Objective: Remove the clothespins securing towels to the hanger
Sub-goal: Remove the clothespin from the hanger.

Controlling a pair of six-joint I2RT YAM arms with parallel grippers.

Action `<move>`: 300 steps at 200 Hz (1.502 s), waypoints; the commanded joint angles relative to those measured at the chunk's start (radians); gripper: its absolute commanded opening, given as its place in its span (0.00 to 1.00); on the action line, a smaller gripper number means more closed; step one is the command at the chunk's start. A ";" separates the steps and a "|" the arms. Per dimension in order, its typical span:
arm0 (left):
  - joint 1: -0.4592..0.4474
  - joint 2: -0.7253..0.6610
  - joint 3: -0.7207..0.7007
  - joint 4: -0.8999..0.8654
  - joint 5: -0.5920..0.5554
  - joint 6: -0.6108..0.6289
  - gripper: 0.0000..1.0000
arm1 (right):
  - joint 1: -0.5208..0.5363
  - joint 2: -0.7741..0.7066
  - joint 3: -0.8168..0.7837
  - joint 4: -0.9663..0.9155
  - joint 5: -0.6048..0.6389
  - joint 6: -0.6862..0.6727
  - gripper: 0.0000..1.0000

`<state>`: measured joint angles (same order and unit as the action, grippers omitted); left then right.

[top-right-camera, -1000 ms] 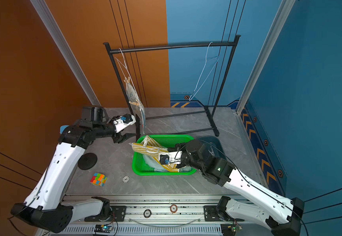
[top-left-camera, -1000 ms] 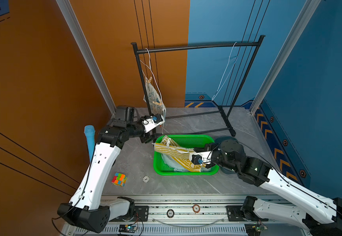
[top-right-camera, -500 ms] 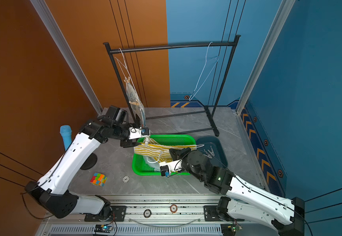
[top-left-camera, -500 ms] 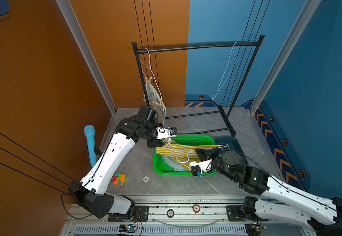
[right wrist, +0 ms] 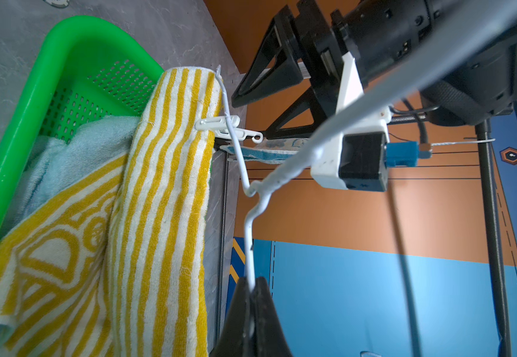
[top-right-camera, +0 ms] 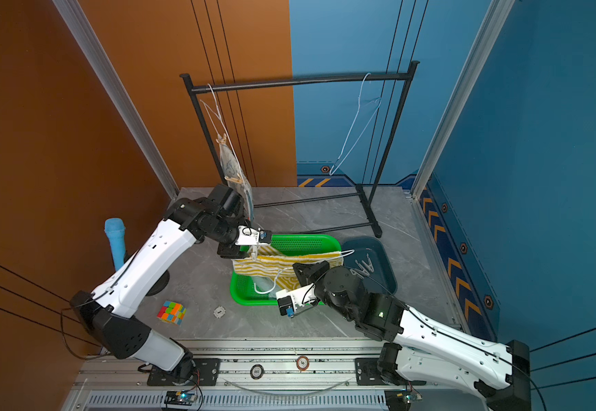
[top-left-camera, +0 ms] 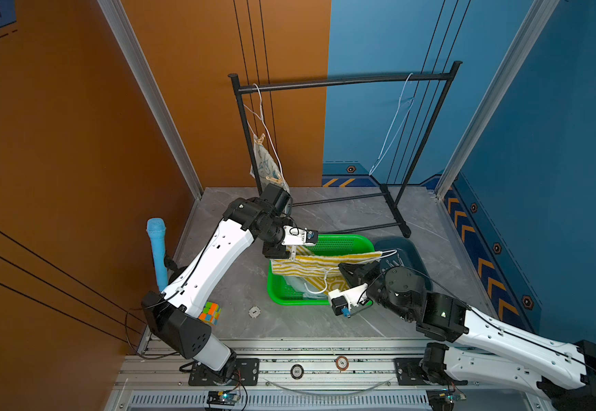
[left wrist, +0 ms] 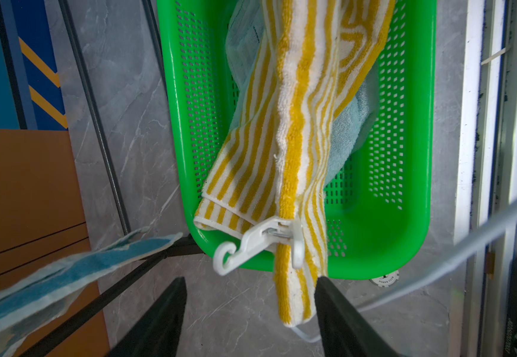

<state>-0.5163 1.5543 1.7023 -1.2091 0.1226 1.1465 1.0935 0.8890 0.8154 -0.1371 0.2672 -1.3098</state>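
My right gripper (right wrist: 252,287) is shut on one arm of a white wire hanger (right wrist: 249,228), holding it above the green basket (top-left-camera: 339,243). A yellow-and-white striped towel (top-left-camera: 325,261) is draped over the hanger. One white clothespin (left wrist: 266,238) clamps the towel's end to the wire. My left gripper (left wrist: 251,293) is open just short of that pin, and the towel's corner hangs between its fingers (left wrist: 337,309). A pale blue-green towel (left wrist: 349,129) lies in the basket. A cream printed towel (top-left-camera: 266,165) hangs on the rack, held by two wooden clothespins (top-left-camera: 260,138).
The black rack (top-left-camera: 342,82) stands at the back and carries an empty white hanger (top-left-camera: 394,124). A dark blue tray (top-left-camera: 405,249) with pale pins in it sits right of the basket. A colour cube (top-left-camera: 210,312), a poker chip (top-left-camera: 254,311) and an upright blue cylinder (top-left-camera: 156,249) are at the left.
My left arm came down at the basket's left end. My right gripper turned the hanger a little, and the striped towel hangs stretched out above the basket.
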 commanded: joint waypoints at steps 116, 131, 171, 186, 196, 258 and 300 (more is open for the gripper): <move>-0.054 0.067 0.007 -0.075 -0.011 0.019 0.58 | 0.011 -0.021 -0.016 0.021 0.027 -0.037 0.00; -0.054 0.068 0.005 -0.075 -0.002 0.018 0.48 | 0.011 -0.022 -0.018 0.028 0.027 -0.036 0.00; -0.057 0.072 -0.004 -0.075 0.004 0.015 0.45 | 0.011 -0.020 -0.020 0.044 0.027 -0.034 0.00; -0.057 0.071 -0.009 -0.074 0.000 0.018 0.50 | 0.010 -0.019 -0.019 0.049 0.026 -0.035 0.00; -0.058 0.073 -0.012 -0.075 -0.008 0.018 0.50 | 0.011 -0.018 -0.019 0.053 0.026 -0.034 0.00; -0.064 0.075 -0.024 -0.074 -0.023 0.016 0.50 | 0.011 -0.017 -0.019 0.053 0.024 -0.031 0.00; -0.066 0.070 -0.025 -0.075 -0.030 0.013 0.47 | 0.011 -0.018 -0.018 0.053 0.026 -0.029 0.00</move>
<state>-0.5728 1.6180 1.6878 -1.2537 0.1043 1.1599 1.1000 0.8864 0.8028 -0.1261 0.2672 -1.3354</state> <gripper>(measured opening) 0.484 0.059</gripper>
